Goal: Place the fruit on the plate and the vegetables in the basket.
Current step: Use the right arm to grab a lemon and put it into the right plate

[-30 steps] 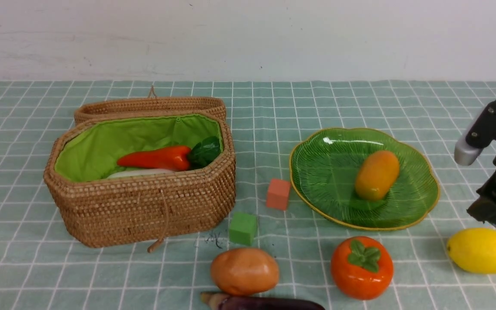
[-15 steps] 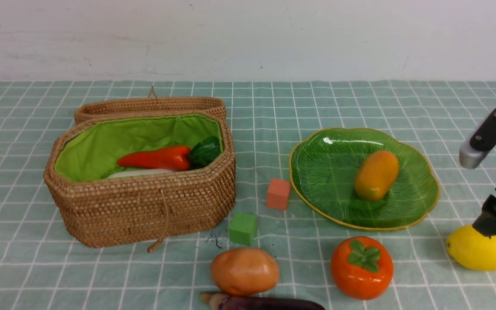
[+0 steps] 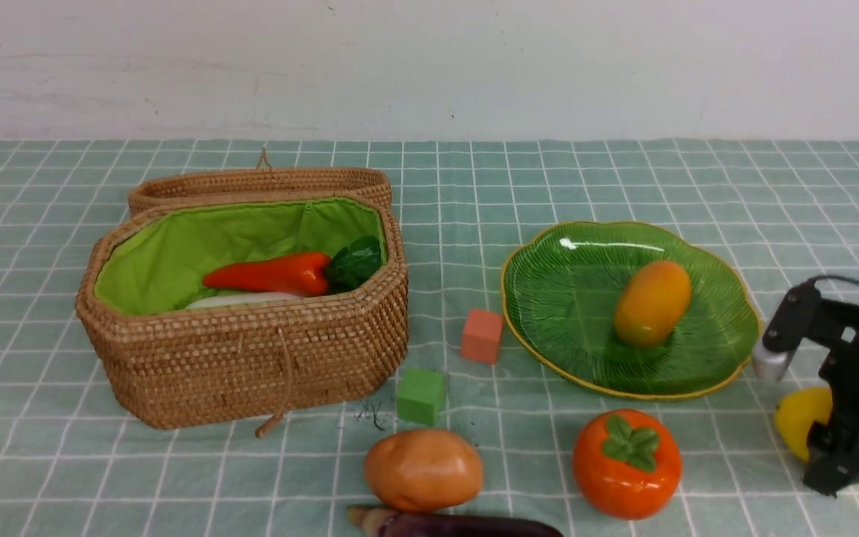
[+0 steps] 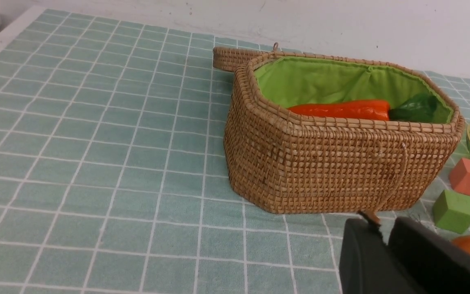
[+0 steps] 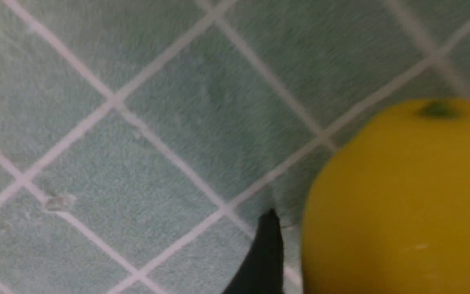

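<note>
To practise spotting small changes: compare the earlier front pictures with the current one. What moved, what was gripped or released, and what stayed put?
The right tool dropped from above the lemon down to it, jaws open, one finger beside the fruit; no grip yet. Nothing was released. The lemon, the mango on the plate, the basket, persimmon and potato stayed put.

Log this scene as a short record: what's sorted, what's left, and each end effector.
in basket: red pepper, white radish
on plate: mango
fruit on tablecloth: lemon, persimmon
vegetables on tablecloth: potato, eggplant
extras: orange cube, green cube
right end effector: open, down at lemon
left end effector: slightly open, empty
</note>
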Available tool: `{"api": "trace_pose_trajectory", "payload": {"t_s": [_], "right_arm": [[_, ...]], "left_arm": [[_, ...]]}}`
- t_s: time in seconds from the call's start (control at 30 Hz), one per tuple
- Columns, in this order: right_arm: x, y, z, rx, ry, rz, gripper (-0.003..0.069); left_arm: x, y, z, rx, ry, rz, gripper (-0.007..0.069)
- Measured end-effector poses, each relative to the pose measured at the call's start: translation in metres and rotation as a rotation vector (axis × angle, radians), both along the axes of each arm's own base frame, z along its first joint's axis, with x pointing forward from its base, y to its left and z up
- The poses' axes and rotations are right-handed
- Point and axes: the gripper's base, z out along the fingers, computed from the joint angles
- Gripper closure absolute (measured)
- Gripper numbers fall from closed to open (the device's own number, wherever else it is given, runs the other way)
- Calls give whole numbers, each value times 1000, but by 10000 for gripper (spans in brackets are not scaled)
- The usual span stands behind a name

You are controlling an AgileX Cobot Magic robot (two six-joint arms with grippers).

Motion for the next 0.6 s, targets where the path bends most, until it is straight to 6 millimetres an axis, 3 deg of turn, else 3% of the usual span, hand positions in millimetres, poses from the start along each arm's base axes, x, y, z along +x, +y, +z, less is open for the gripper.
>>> {"api": "trace_pose_trajectory", "payload": {"t_s": [0.13,0.3,0.37,0.4,0.43,0.47,0.5,0.6], "right_arm": [[1,0,1,2,5,-25,90],[8,1,14,15,-32,-46,89],[11,2,27,36,-72,-70,89],[12,4,44,60,-121,-91,89],[12,4,45,63,-126,-93,89],[13,7,65,93,-185,-112,89],[13,7,67,99,-193,-116,89],[13,17,113,229,-324,-175,89]], "left_arm": [[0,0,0,-1,0,-1,528],[0,0,0,-1,0,-1,526],[0,0,0,-1,0,-1,524],[0,0,0,-1,0,-1,524],[0,0,0,-1,0,-1,524],[0,0,0,-1,0,-1,522],[0,0,0,-1,0,-1,522],[0,0,0,-1,0,-1,522]]}}
